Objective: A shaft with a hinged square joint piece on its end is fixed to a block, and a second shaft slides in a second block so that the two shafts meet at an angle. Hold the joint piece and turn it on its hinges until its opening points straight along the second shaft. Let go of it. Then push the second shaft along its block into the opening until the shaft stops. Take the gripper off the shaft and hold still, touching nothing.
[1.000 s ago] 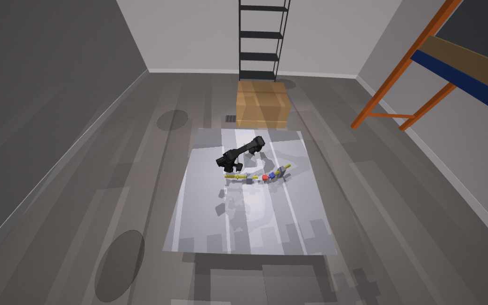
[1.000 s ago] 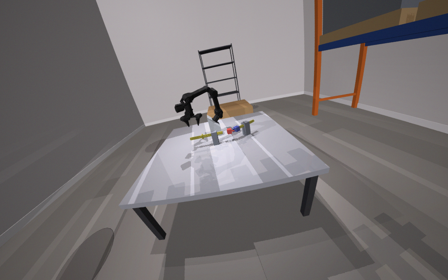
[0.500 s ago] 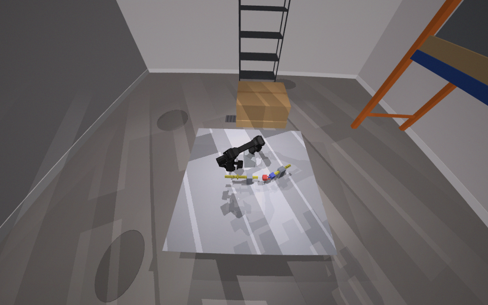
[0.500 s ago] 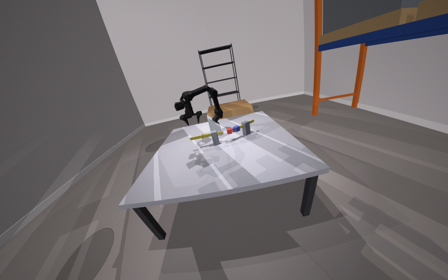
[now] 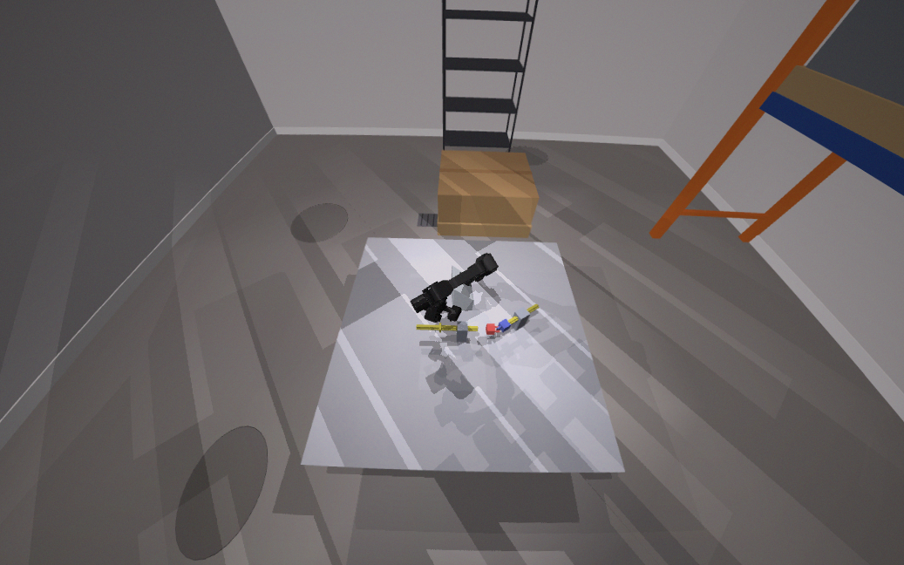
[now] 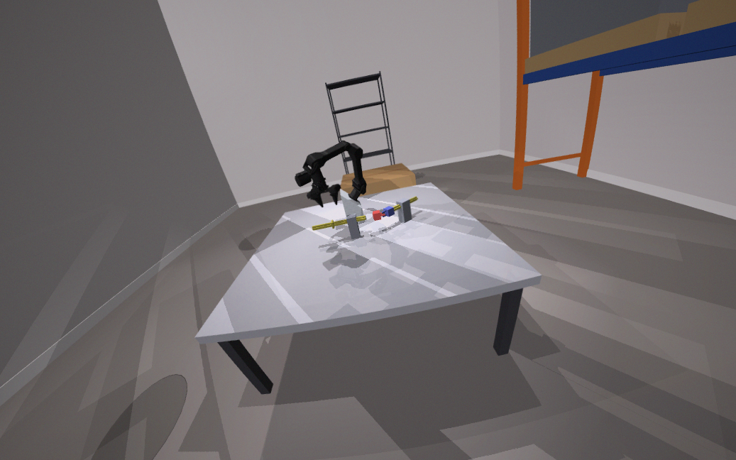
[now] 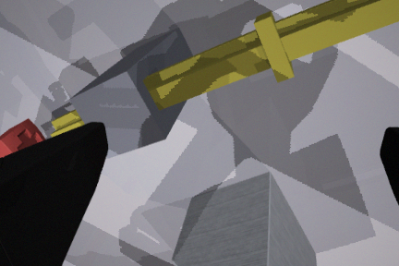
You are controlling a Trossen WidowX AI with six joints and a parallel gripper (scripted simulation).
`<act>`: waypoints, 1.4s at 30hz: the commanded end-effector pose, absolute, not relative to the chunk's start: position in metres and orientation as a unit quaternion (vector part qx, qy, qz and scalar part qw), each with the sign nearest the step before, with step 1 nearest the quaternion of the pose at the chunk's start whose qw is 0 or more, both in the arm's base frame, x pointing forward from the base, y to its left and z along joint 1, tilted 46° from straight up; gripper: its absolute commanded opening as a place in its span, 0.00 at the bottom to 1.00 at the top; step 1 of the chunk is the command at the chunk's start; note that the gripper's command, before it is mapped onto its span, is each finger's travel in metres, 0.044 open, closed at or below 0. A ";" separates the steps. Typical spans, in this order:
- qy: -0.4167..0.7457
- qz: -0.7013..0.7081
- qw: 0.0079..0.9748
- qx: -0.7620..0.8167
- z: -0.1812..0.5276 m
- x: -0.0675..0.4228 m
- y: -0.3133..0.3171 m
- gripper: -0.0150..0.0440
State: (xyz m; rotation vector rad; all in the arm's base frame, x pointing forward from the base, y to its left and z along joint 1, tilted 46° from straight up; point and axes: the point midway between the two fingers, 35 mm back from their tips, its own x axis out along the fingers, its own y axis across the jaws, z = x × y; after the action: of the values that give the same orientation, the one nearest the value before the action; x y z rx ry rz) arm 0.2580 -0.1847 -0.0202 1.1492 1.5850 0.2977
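Grey walls and a streaked grey table frame the work. Above the table the gripper hangs wide open, holding nothing, over the second shaft. That yellow bar sits in its grey block; whether its tip has reached the red joint piece beyond cannot be told. The blue link and fixed shaft lie further on. Judging by the open, raised fingers, the step in hand is either pushing or withdrawing; next, grip the second shaft and push it into the red joint piece.
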 end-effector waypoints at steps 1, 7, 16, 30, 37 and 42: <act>0.672 0.094 0.504 0.534 -0.011 0.262 -0.167 1.00; 0.675 0.051 0.438 0.592 0.001 0.267 -0.145 1.00; 0.674 -0.017 0.326 0.663 0.018 0.272 -0.112 1.00; 0.657 -0.129 0.127 0.732 0.045 0.274 -0.064 1.00; 0.654 -0.141 0.104 0.736 0.047 0.273 -0.059 1.00; 0.654 -0.141 0.104 0.736 0.047 0.273 -0.059 1.00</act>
State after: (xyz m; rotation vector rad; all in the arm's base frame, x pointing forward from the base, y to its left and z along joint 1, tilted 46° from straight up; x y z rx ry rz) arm 0.2733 -0.0604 0.0463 2.1549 1.9263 -0.4049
